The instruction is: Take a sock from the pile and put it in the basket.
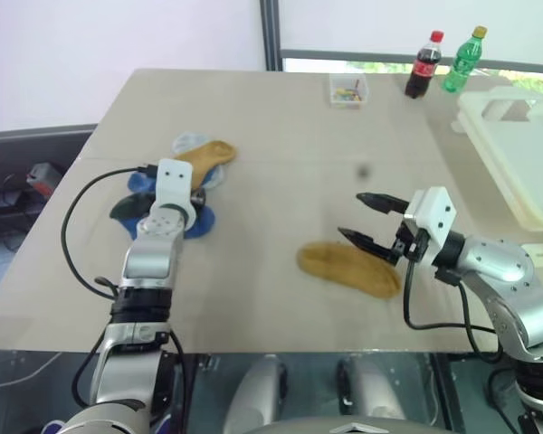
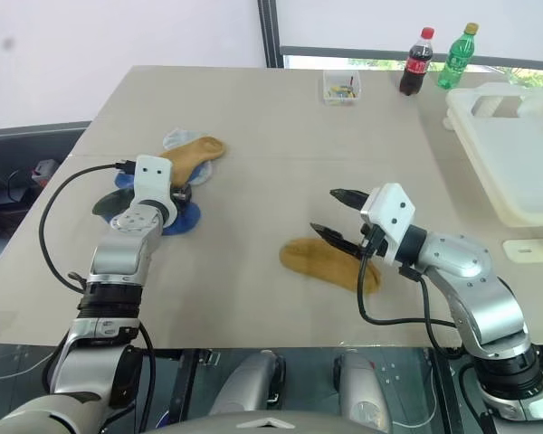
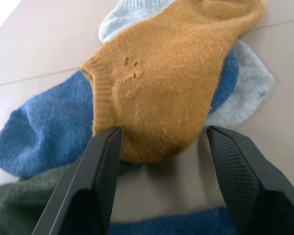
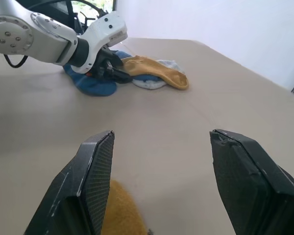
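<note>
Pile of socks [image 1: 185, 176] lies on the left part of the tan table [image 1: 281, 127], mid-depth: a mustard-yellow sock [image 3: 171, 73] on top, a royal blue sock [image 3: 44, 127] and a pale grey-blue sock [image 3: 245, 88] under it, a dark green-black sock [image 3: 19, 210] at the near-left edge. Left gripper [image 3: 159, 152] sits right at the pile's near side, fingers spread apart with nothing between them but the heel end of the mustard-yellow sock, which lies just past and between the two fingertips [image 3: 108, 147]; contact cannot be told. Right gripper [image 1: 366, 220] hangs over the table's near-right area, well apart from the pile, its fingers also spread and empty, pointing left. A second mustard-yellow sock [image 1: 348, 267] lies alone on the table just below and beside that gripper, near edge of the table. Basket [image 1: 516, 149], cream-white with thick rim, stands at the far right, well away from both grippers. Far side of table: small clear box [image 1: 347, 89], cola bottle [image 1: 423, 65], green bottle [image 1: 463, 60].
</note>
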Controlling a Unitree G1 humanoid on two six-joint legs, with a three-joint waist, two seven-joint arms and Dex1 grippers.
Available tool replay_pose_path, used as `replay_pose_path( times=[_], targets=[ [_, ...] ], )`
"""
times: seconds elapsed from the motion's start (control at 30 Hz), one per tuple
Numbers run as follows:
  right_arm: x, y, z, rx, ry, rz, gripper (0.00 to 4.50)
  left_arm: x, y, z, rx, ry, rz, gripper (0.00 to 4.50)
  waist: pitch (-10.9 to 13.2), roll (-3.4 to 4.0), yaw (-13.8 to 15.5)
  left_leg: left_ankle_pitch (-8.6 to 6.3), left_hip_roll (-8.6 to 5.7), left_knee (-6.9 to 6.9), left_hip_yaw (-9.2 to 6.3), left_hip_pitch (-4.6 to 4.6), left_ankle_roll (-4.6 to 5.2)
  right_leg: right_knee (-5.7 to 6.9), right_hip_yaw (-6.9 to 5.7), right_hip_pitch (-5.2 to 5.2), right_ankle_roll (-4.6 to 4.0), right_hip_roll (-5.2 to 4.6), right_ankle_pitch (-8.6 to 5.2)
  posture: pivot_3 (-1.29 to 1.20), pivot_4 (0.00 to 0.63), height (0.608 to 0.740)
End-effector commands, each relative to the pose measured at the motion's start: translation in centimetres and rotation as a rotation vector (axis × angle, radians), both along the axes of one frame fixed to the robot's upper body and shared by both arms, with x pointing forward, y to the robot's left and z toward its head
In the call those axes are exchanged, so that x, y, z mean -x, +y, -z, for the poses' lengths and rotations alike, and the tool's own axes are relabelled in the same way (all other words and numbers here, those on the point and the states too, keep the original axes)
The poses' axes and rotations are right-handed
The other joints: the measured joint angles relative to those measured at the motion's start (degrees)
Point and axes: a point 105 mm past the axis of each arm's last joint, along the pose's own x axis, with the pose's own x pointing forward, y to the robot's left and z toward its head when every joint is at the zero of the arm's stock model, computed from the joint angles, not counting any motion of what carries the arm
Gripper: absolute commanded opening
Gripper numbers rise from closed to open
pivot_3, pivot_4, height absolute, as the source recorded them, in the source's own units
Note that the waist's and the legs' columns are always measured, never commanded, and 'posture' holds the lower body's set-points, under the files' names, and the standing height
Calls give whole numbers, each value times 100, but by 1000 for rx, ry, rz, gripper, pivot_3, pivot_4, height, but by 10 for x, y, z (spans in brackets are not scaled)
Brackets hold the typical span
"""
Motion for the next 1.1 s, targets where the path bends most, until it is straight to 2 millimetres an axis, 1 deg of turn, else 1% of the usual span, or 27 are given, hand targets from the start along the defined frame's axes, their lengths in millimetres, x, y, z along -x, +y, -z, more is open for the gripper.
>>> replay_pose_path(
  times=[0.03,0.23,0.27,0.33,0.37,0.4,0.47,0.5,0.6,0.67,0.8,0.9,0.97,1.0,1.1],
  targets=[
    [2,1,-8,8,-60,-22,3204,-3,1,-15,-28,-54,11,2974,0,0,0,0,0,0,0,0,0,0,0,0,0,0,0,0,150,740],
    [-1,0,-8,1,-69,-17,3204,-2,1,-11,-27,-46,10,2974,0,0,0,0,0,0,0,1,0,1,0,0,0,-1,0,0,150,740],
    [-1,0,-8,3,-68,-17,3237,-1,1,-10,-26,-44,8,2440,0,0,0,0,0,0,0,1,0,2,0,0,0,-2,0,0,150,740],
    [-2,0,-7,4,-66,-16,3237,1,2,-10,-25,-45,7,1888,0,0,0,0,0,0,0,0,0,2,0,0,0,-2,0,0,150,740],
    [-3,1,-7,0,-64,-15,3237,1,2,-9,-25,-45,8,1270,0,0,-1,0,0,0,0,1,0,2,0,0,0,-2,0,0,150,740],
    [-3,1,-7,-3,-62,-14,3237,2,2,-10,-26,-47,8,979,0,0,-2,0,0,0,0,1,0,2,0,0,0,-2,0,0,150,740],
    [-4,0,-7,1,-62,-12,3237,4,4,-10,-26,-50,5,143,0,0,-3,0,0,0,0,1,0,3,0,0,0,-2,0,0,150,740],
    [-5,0,-7,5,-63,-11,3237,5,5,-12,-25,-56,6,55,0,0,-4,0,0,0,0,2,0,3,0,0,0,-2,0,0,150,740],
    [-8,0,-7,7,-62,-6,3237,9,2,-19,-28,-78,34,55,0,-1,-10,0,0,0,1,2,0,4,1,0,0,-4,0,0,150,740],
    [-9,0,-7,6,-63,-5,3237,12,-2,-21,-23,-77,57,55,1,-1,-11,0,0,0,0,1,0,4,0,0,-1,-5,0,0,150,740],
    [-10,1,-7,2,-59,-2,3237,21,-9,-31,-3,-78,135,55,1,-1,-12,0,0,0,0,1,0,3,-1,0,-1,-9,0,0,150,740],
    [-11,0,-6,0,-51,4,3237,22,-12,-45,41,-87,161,55,1,-1,-12,0,-1,0,-2,1,0,4,-4,0,-1,-10,0,0,150,740],
    [-12,0,-6,-3,-48,8,3237,22,-20,-51,74,-80,207,55,1,-2,-10,0,-1,0,-2,2,0,6,-4,0,-1,-9,0,0,150,740],
    [-12,0,-5,-4,-48,9,3237,22,-28,-51,102,-62,243,55,1,-2,-8,0,-1,0,-3,2,0,6,-6,0,-1,-9,0,0,150,740],
    [-13,1,-6,-5,-48,13,3237,26,-57,-40,163,43,367,55,1,-2,-8,0,-4,1,-3,1,0,6,-6,1,0,-10,0,0,150,740]
  ],
)
